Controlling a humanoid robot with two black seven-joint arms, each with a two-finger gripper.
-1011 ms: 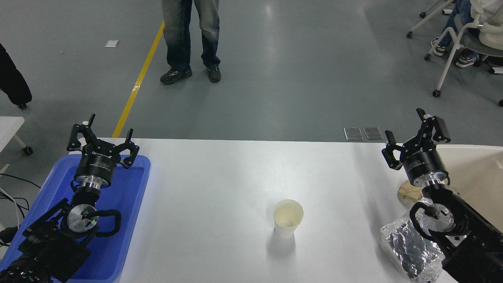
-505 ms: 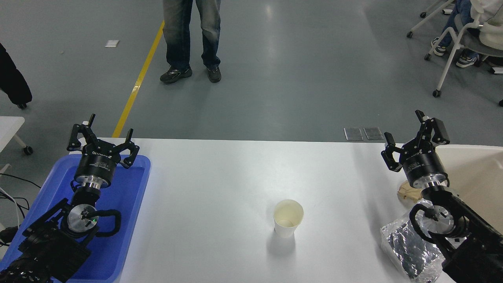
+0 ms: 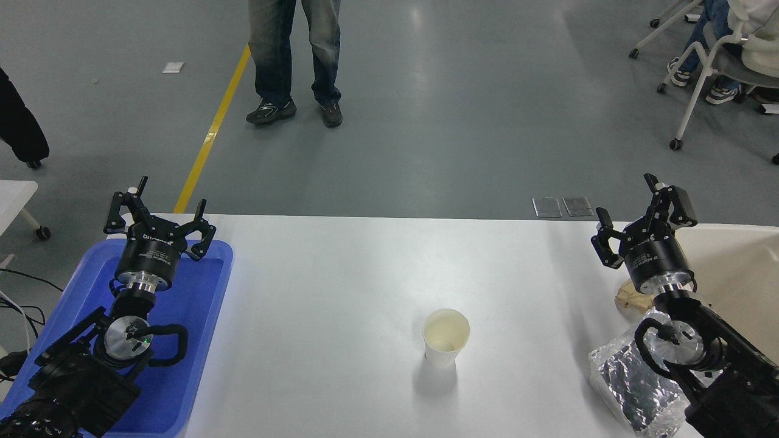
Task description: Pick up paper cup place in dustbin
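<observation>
The white paper cup (image 3: 446, 336) stands upright on the table, a little right of centre, mouth up and cream inside. The cream-beige dustbin (image 3: 739, 267) sits at the right edge, only partly in view. My right gripper (image 3: 640, 208) hovers open near the dustbin's left rim, well right of and beyond the cup, holding nothing. My left gripper (image 3: 159, 204) is open and parked over the far end of the blue tray at the lower left.
A blue plastic tray (image 3: 201, 304) lies under the left arm. A crumpled tan paper ball (image 3: 633, 298) and a crinkled foil bag (image 3: 633, 380) lie beside the right arm. A person's legs (image 3: 292, 61) stand beyond the table; a seated person is at top right.
My right gripper has shifted very slightly. The standing person has shuffled their feet a little left. The cup and left arm have not moved.
</observation>
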